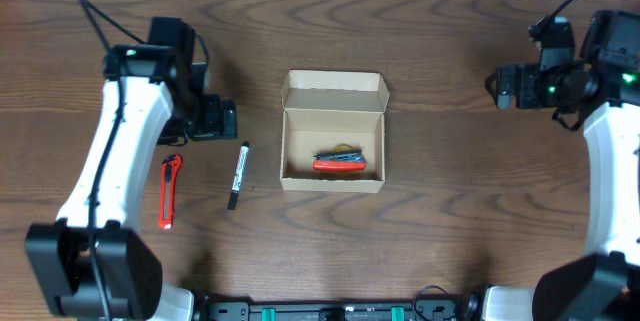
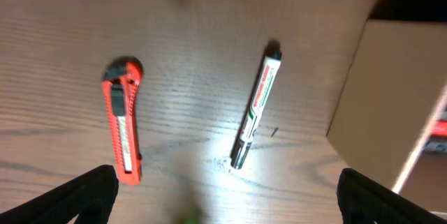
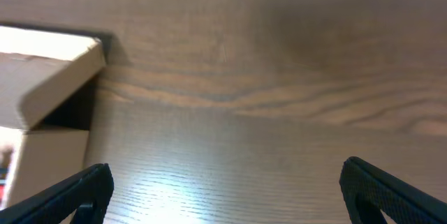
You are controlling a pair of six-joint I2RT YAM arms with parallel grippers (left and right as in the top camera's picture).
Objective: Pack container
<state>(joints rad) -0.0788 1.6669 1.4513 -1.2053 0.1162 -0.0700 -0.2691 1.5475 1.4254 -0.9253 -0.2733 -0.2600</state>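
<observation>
The container [image 1: 333,131], a tan cardboard box, stands open at the table's middle with its flap lid folded back. A red tool and dark pens [image 1: 340,161] lie inside it. Left of it lie a black-and-white marker [image 1: 238,174] and a red utility knife [image 1: 170,191]. My left gripper [image 1: 212,119] hovers open above and behind these two, holding nothing. In the left wrist view the knife [image 2: 123,130] and the marker [image 2: 255,105] lie ahead of the open left gripper [image 2: 227,206], with the container's wall [image 2: 391,105] at the right. My right gripper [image 1: 503,87] hangs open, well right of the container.
In the right wrist view part of the container's flap [image 3: 56,77] and side wall shows at the left, and bare wooden table [image 3: 279,112] lies under the open right gripper [image 3: 227,192]. Both arms' bases stand at the table's front edge, either side of its middle.
</observation>
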